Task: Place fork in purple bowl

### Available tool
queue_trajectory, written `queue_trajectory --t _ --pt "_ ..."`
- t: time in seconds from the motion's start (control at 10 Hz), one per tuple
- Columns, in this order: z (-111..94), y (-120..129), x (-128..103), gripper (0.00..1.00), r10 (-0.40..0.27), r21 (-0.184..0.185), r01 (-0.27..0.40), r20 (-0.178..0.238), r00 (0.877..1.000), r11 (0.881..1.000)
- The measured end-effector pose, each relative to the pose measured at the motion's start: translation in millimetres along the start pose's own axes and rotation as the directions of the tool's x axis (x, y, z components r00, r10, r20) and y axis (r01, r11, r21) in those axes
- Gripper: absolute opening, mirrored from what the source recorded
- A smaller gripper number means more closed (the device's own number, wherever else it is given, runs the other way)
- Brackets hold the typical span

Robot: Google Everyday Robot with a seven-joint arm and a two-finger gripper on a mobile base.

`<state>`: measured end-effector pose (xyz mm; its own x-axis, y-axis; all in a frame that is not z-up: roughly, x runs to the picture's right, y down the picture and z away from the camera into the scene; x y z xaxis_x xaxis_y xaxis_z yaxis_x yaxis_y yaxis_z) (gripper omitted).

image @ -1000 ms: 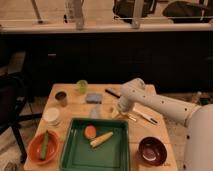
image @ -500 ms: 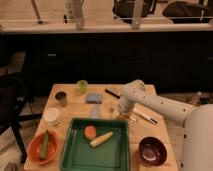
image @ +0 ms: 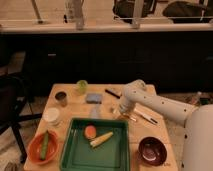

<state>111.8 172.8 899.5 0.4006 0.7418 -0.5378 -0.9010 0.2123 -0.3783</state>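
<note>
One hand (image: 120,112) low by one fork (image: 129,118), grip unclear; one purple bowl (image: 152,151), one orange bowl (image: 33,150)

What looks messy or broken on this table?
Nothing stands out: nothing spilled or tipped. The purple bowl sits upright and empty near the table's front right corner. The gripper is down at the table, just behind the green tray's far right corner.
</note>
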Motion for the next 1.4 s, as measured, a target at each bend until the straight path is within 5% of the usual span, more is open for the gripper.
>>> queue_trajectory --t 0.5,0.8,1.4 --pt "-3 -1 4 0.03 0.005 0.0 -0.005 -0.01 1.0 1.0" --pt "2 -4 6 0.0 -0.003 -0.012 0.003 0.035 0.999 1.0" --pt "-3 1 11 0.0 -0.056 -0.002 0.056 0.02 0.998 0.998"
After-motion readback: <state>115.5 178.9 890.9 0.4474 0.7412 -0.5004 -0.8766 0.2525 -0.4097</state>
